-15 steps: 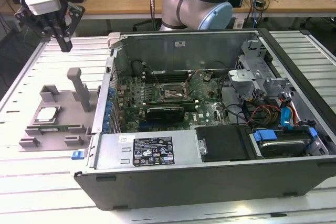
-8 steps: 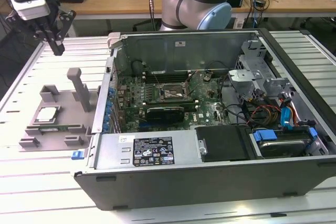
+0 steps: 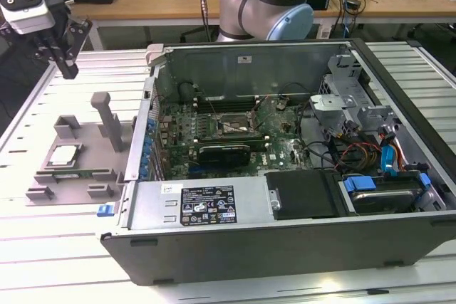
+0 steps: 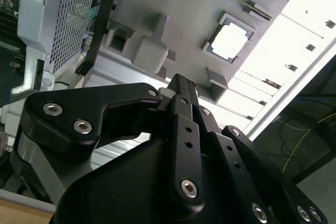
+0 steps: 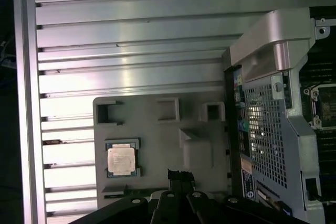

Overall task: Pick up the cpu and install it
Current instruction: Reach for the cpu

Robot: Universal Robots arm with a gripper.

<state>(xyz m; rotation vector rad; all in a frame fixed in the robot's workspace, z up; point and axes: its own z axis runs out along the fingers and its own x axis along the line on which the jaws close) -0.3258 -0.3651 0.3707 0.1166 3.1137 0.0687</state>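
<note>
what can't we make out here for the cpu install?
1. socket: too small in the exterior view to tell open or empty; cut off by the edge in the first wrist view.
2. cpu: top washed out by glare in the second wrist view.
3. tray: one edge hidden behind the gripper in the first wrist view.

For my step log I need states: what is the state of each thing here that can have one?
cpu: lying flat in the grey tray, not gripped.
pincer: shut, empty, hovering apart from the tray.
computer case: lying on its side, open, motherboard exposed.
motherboard socket: cannot tell whether open or closed.
</note>
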